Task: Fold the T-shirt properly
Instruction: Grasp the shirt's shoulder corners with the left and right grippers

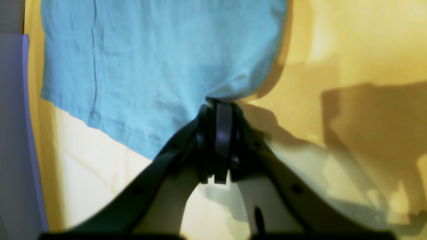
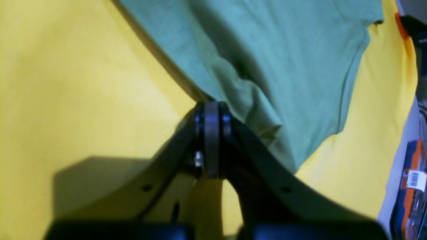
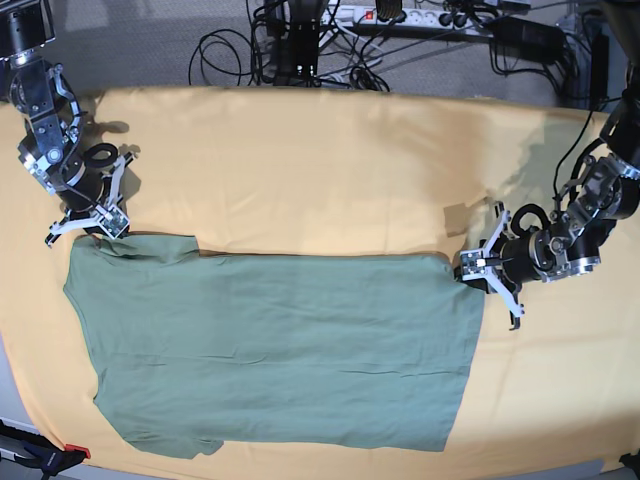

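1. I see the T-shirt (image 3: pixel 270 345) with its far edge held up above the yellow cloth (image 3: pixel 300 170) that covers the table, spread sideways across the lower half of the base view.
2. The shirt is already folded lengthwise: its far edge runs as a straight fold line, and one short sleeve (image 3: pixel 165 440) shows at the near left corner.
3. The hem end lies toward the base view's right; the shoulder end lies toward its left.
4. The left gripper (image 3: pixel 478 265) sits at the far hem corner, on the base view's right.
5. In the left wrist view, the left gripper (image 1: pixel 218 103) has its jaws pressed together on a pinch of shirt (image 1: pixel 160 63) fabric, which bunches into the tips.
6. The right gripper (image 3: pixel 92 228) sits at the far shoulder corner, on the base view's left.
7. In the right wrist view, the right gripper (image 2: pixel 210 106) has its jaws together at the edge of the shirt (image 2: pixel 267 50). Fabric folds run right up to the tips, so I read it as clamped on the shirt edge.
8. Both grips are raised, above cloth level; the shirt body between them has light wrinkles.
9. Beyond the far table edge I see cables and a power strip (image 3: pixel 400 15) on the floor.
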You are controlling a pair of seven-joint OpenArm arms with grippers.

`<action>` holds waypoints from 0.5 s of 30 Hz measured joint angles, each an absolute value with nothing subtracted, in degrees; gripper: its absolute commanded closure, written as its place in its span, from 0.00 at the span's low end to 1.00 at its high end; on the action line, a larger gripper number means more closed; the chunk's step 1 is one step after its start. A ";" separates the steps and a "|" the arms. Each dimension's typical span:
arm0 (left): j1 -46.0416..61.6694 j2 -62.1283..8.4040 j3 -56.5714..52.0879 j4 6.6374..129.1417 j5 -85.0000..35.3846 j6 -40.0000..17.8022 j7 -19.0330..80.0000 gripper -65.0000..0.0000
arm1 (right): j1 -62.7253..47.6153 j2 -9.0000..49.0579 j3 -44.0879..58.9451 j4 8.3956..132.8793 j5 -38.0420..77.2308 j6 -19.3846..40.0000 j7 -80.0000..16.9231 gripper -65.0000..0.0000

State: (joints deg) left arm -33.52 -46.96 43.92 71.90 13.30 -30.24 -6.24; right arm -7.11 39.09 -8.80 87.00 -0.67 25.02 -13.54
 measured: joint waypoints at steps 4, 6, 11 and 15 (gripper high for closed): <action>-33.50 -48.31 43.92 72.99 12.60 -30.24 -6.46 1.00 | -7.35 40.69 -8.80 90.45 -1.10 25.23 -16.21 1.00; -33.52 -49.67 43.92 74.65 11.22 -30.11 -6.42 1.00 | -7.90 41.78 -8.91 92.47 0.51 25.82 -17.65 1.00; -33.54 -53.56 43.92 79.68 9.91 -30.22 -6.59 1.00 | -7.70 46.24 -8.88 98.50 6.15 25.36 -22.98 1.00; -33.56 -56.62 43.92 82.08 8.29 -33.15 -6.39 1.00 | -8.69 48.69 -8.86 102.06 11.62 27.86 -25.63 1.00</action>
